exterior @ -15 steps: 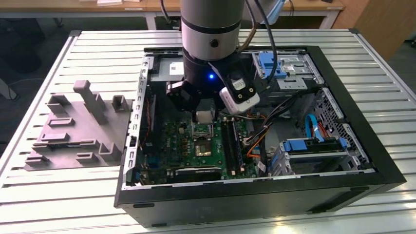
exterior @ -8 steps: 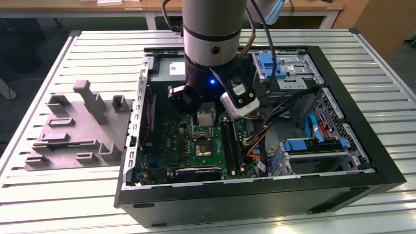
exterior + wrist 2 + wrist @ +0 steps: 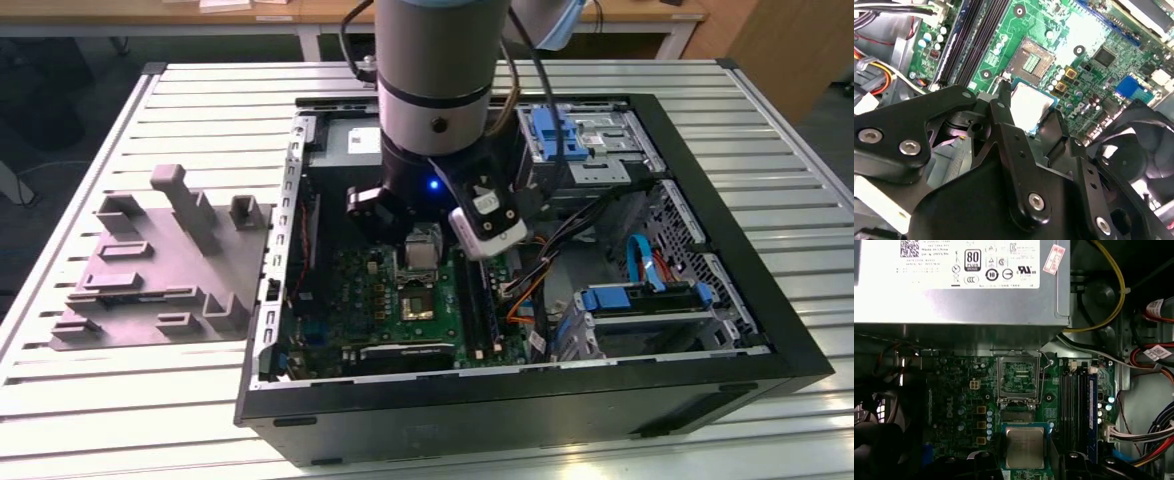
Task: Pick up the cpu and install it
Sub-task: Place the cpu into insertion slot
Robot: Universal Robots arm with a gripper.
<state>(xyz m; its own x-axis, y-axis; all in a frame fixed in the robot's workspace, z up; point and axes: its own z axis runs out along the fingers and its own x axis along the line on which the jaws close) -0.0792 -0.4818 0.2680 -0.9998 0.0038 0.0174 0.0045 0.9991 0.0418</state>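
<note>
My gripper [image 3: 422,252] hangs inside the open computer case [image 3: 801,350], shut on the cpu [image 3: 422,243]. The cpu is a small silvery square with a blue-green rim. In the first wrist view the cpu [image 3: 1025,446] sits between two black fingertips [image 3: 985,461]. It hovers over the green motherboard [image 3: 954,405], just short of the metal-framed socket [image 3: 1018,379], whose frame stands open. In the second wrist view the cpu [image 3: 1029,102] is pinched by the black fingers [image 3: 1002,107], with the socket [image 3: 1034,60] a little beyond it. Whether the chip touches the board is unclear.
A grey power supply [image 3: 954,280] borders the socket. Memory slots [image 3: 1074,400] and bundled cables [image 3: 1149,440] lie on one side, and a black fan [image 3: 1134,155] on the other. Blue-latched drive cages [image 3: 641,300] fill the case's right in the exterior view. A grey fixture block [image 3: 160,270] sits on the slatted table at left.
</note>
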